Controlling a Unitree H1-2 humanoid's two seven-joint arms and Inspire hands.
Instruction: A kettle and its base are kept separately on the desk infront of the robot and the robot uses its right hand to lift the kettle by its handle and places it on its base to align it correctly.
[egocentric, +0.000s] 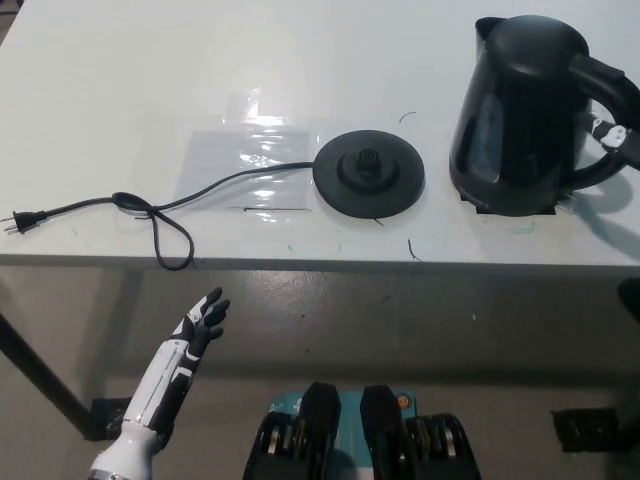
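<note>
The black electric kettle (520, 110) stands upright at the right end of the white desk (150, 80), lid closed, spout toward the far left corner of its body, handle (612, 120) looping out to the right. It sits over dark tape marks (505, 210) that show at its near edge. The round black base (368, 176) lies flat near the middle of the desk, to the left of the kettle and apart from it — a strip of bare desk shows between the two. The connector stud in the base's centre faces up.

A black power cord (160, 215) runs left from the base across a glossy patch of clear film (250, 160), loops once near the front edge, and ends in a plug (14, 222) at the desk's far left.

Right hand (618, 134): only a small part of it shows at the picture's right edge, inside or against the handle loop. Too little is in view — I cannot tell whether it has closed on the handle.

Left hand (204, 320): held below the desk's front edge at lower left, fingers extended and slightly spread, holding nothing, touching nothing.

The kettle rests on the desk, not on the base.
</note>
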